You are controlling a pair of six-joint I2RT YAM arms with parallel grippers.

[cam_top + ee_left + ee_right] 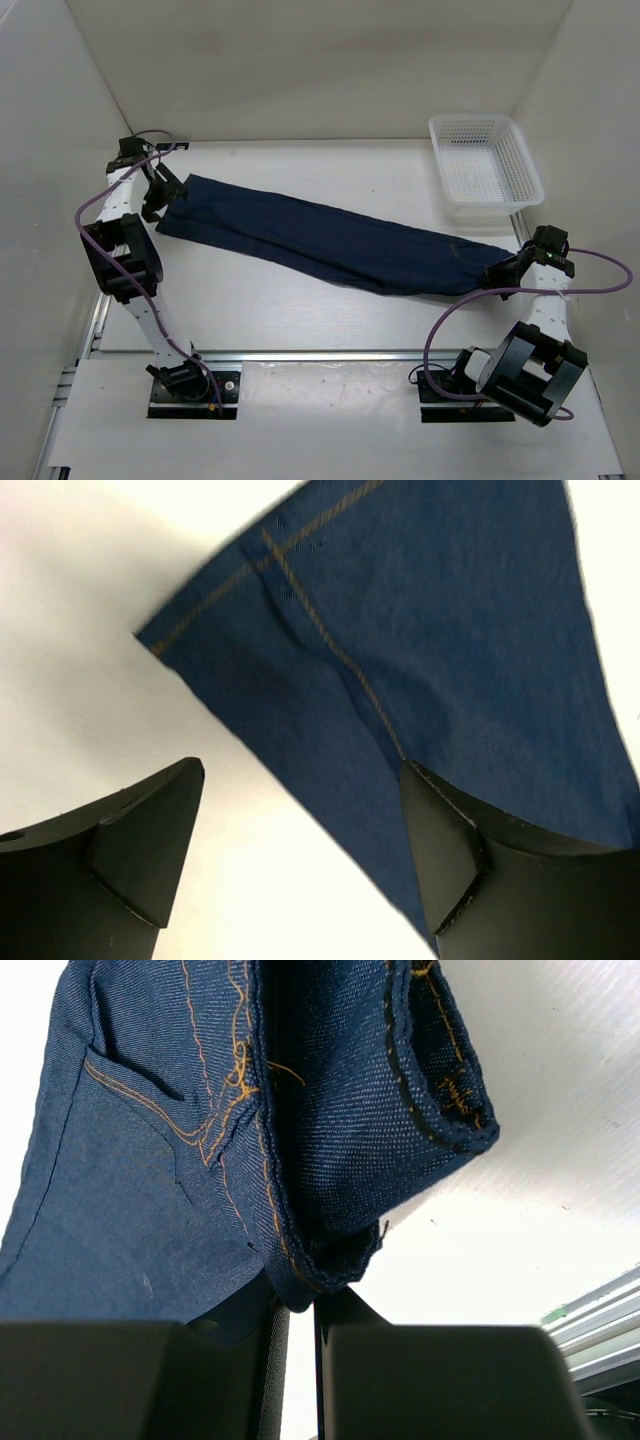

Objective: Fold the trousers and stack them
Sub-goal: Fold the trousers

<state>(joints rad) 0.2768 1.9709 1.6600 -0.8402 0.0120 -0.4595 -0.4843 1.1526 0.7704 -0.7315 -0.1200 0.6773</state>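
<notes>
1. Just on the near side of the basket (528, 160), seen from above, the right pincer (503, 272) meets the waist end of the trousers (330, 245). The trousers lie stretched in one long band across the tabletop (300, 320), running away from the basket. The left pincer (160, 195) sits at the hem end, the end farthest from the basket. The legs look laid one on the other, so an end-to-end fold is probably the step in hand.
2. In the left wrist view, the left pincer (300, 780) stands wide open and grips nothing. The hem end of the trousers (430, 650) lies flat beneath it, with one finger over cloth and the other over bare tabletop (80, 710). A good regrasp would centre both layers between the fingers before closing.
3. In the right wrist view, the right pincer (300, 1310) is closed on the waistband of the trousers (150, 1210), which seems bunched and raised off the tabletop (560, 1160). Carry the waist low, so the denim's weight does not drag the fold crooked.
</notes>
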